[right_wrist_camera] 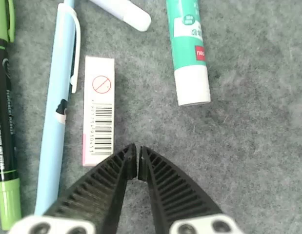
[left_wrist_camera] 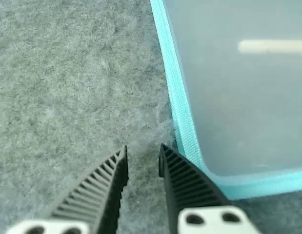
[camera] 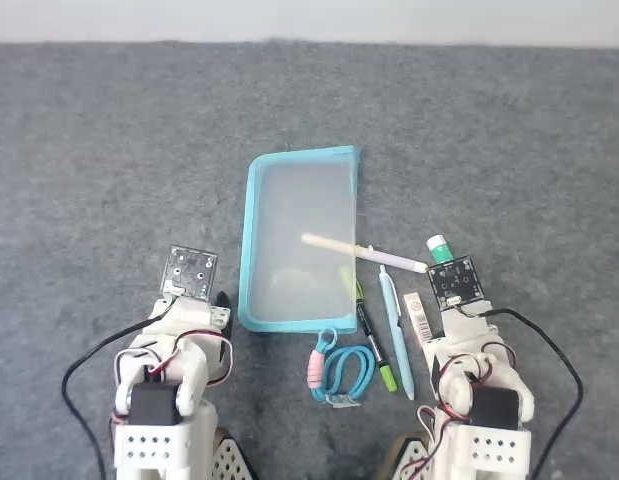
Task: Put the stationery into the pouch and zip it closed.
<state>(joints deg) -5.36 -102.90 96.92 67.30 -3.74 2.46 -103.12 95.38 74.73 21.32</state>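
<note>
- The left gripper (left_wrist_camera: 143, 148) hangs low over the grey felt table (camera: 109, 150), its jaws parted by a narrow gap with nothing between them, just beside the pouch's near left corner.
- The right gripper (right_wrist_camera: 137, 151) has its jaws all but closed and grips nothing; its tips hover at the near end of the white eraser (right_wrist_camera: 98, 109).
- The pouch (camera: 247, 240), translucent with a teal border, lies flat between the two arms and a little farther back.
- A cream pen (camera: 364, 252) lies across the pouch's right edge, one end over the pouch and the other on the felt; whether it is inside or on top, I cannot tell.
- The glue stick (right_wrist_camera: 187, 53) lies just beyond the right gripper, apart from the eraser.
- A light blue pen (camera: 396, 330) lies beside the eraser, with a green-and-black marker (camera: 374, 340) next to it.
- A blue cord loop (camera: 341, 370) with a pink piece lies near the pouch's near edge.
</note>
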